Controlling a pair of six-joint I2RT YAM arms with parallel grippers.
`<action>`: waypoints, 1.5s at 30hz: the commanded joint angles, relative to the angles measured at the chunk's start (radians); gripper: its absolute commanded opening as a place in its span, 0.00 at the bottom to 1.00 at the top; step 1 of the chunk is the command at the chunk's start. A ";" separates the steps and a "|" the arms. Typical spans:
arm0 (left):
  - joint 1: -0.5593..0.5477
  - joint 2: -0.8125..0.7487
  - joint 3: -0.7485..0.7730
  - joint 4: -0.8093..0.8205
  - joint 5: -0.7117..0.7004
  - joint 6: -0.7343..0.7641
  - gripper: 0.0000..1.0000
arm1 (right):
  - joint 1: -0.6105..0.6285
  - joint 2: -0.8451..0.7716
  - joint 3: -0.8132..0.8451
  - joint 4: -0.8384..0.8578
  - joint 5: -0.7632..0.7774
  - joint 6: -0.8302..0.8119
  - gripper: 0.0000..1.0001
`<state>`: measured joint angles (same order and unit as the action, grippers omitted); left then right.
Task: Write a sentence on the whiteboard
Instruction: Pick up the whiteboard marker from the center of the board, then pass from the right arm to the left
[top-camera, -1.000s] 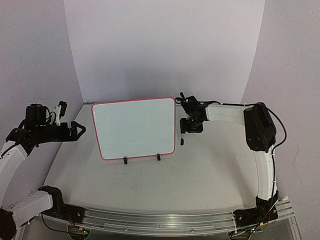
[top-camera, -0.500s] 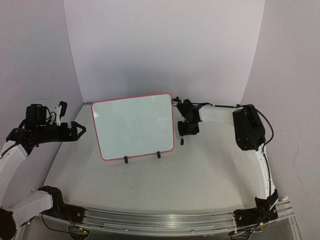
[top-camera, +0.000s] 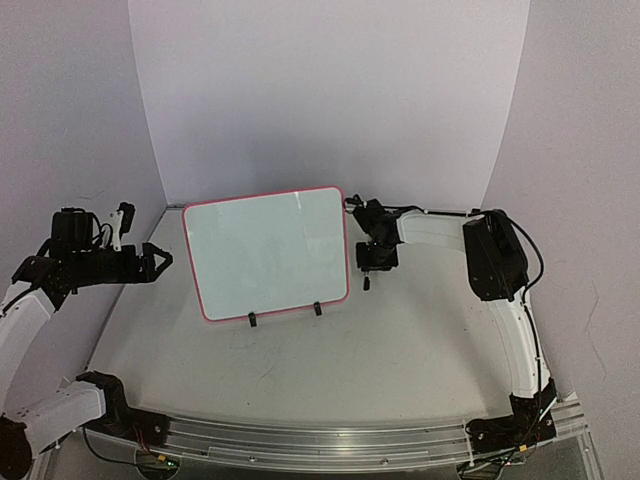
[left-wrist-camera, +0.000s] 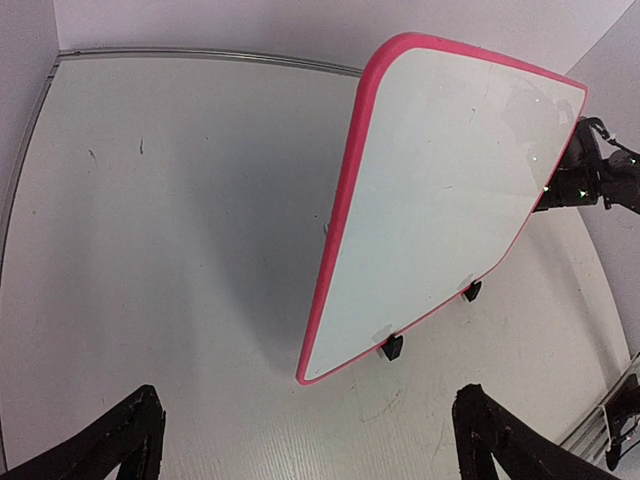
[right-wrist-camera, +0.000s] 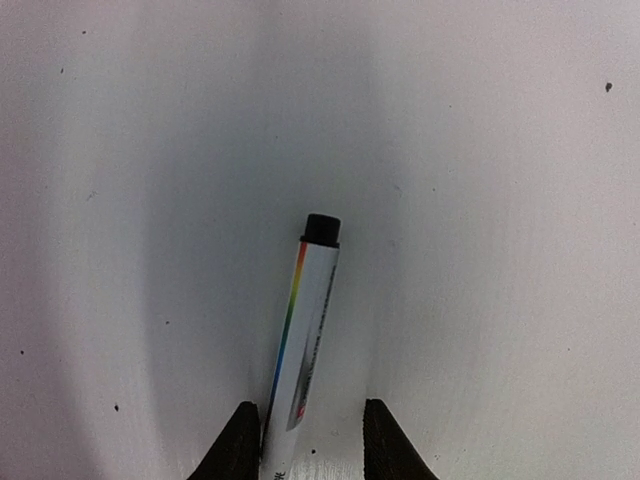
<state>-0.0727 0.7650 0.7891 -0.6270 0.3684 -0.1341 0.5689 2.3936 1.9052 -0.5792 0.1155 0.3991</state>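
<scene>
Whiteboard (top-camera: 268, 255) stands mid-table, propped near upright with a slight backward lean on two small black feet (top-camera: 251, 321), its face toward the arms. The face is glossy white and no writing shows on it. Rim (left-wrist-camera: 345, 200) is thin and pink-red, with rounded corners. Likely light and stiff, and tippy: pen pressure high on the face could rock it back or skate it on the feet. Best steadied at the rim, not on the slick face.

Marker (right-wrist-camera: 305, 330) sits just right of the board, low by the table (top-camera: 420, 350). Slim round white barrel, rainbow stripe along it, black end pointing away from the wrist. Smooth plastic, light, apt to roll or twist in a loose hold; take it mid-barrel, square across.

Right pincer (top-camera: 377, 260) straddles the marker's near end, fingers narrow, a clear gap on one side (cannot tell whether it truly pinches). Left pincer (top-camera: 163, 260) is spread wide and empty, well left of the board, pointing at it.

Table is matte pale grey, lightly scuffed.
</scene>
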 joint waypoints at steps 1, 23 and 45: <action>0.004 -0.009 0.025 0.034 0.018 0.003 0.99 | -0.012 0.006 -0.023 -0.028 0.046 0.043 0.30; 0.004 -0.015 0.095 -0.033 0.115 -0.084 0.95 | -0.039 -0.401 -0.359 0.044 -0.014 0.118 0.00; -0.605 0.190 0.153 0.383 -0.105 -0.362 0.90 | 0.437 -0.839 -0.585 0.546 0.150 0.348 0.00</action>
<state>-0.5345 0.8798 0.8824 -0.4530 0.3843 -0.4403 0.9682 1.5442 1.2976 -0.2055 0.1685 0.6907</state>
